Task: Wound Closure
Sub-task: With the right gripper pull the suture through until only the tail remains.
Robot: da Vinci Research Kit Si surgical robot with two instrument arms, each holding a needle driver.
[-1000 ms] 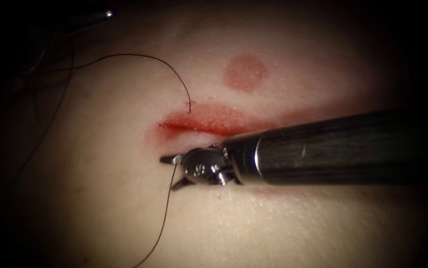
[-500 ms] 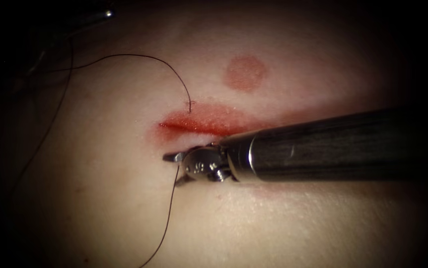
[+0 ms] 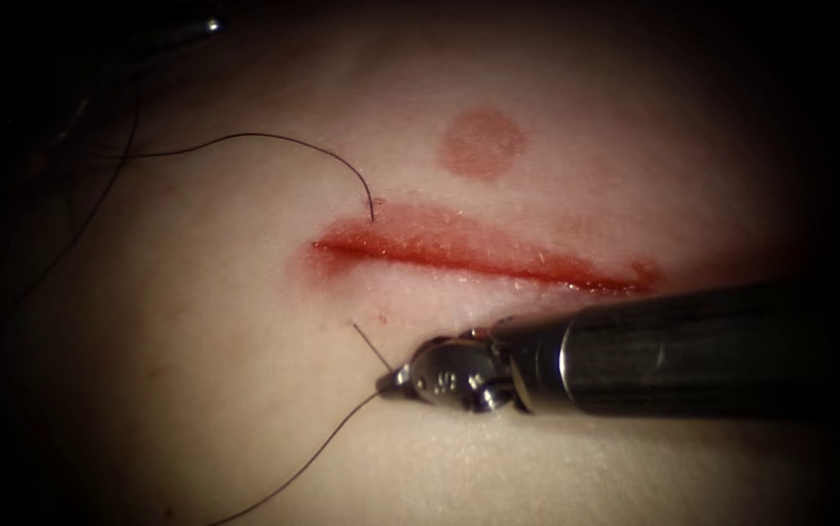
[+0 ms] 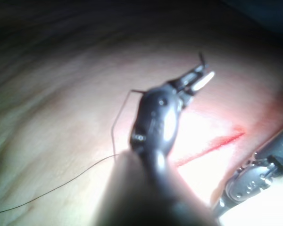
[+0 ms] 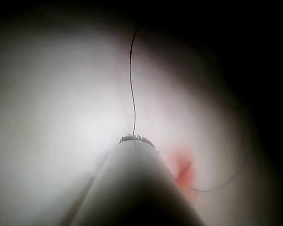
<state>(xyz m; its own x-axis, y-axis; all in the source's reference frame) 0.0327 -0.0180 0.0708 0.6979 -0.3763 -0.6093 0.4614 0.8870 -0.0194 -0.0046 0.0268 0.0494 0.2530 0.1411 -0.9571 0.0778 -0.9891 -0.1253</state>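
Note:
The cut (image 3: 478, 255) runs across the tissue (image 3: 537, 468), red and wet. Below its left end, my right tool (image 3: 388, 381) is shut on the thread (image 3: 368, 349), which rises taut from a point in the tissue just below the cut. From the jaws the thread trails down and left (image 3: 293, 472). Above the cut another strand (image 3: 342, 161) enters the tissue and arcs off to the left. My left tool (image 4: 201, 70) hovers over the tissue away from the cut, shut on a thin dark piece that looks like the needle (image 4: 201, 57), clear of the tissue.
A round reddish mark (image 3: 481, 143) lies on the tissue above the cut. Loose thread (image 3: 98, 205) runs down the dark left side. The right tool's thick shaft (image 3: 693, 346) lies across the tissue below the cut's right half.
My right tool's jaws went from open to shut on the thread, then moved down and right away from the cut, drawing the thread taut. The loop above the cut sank lower.

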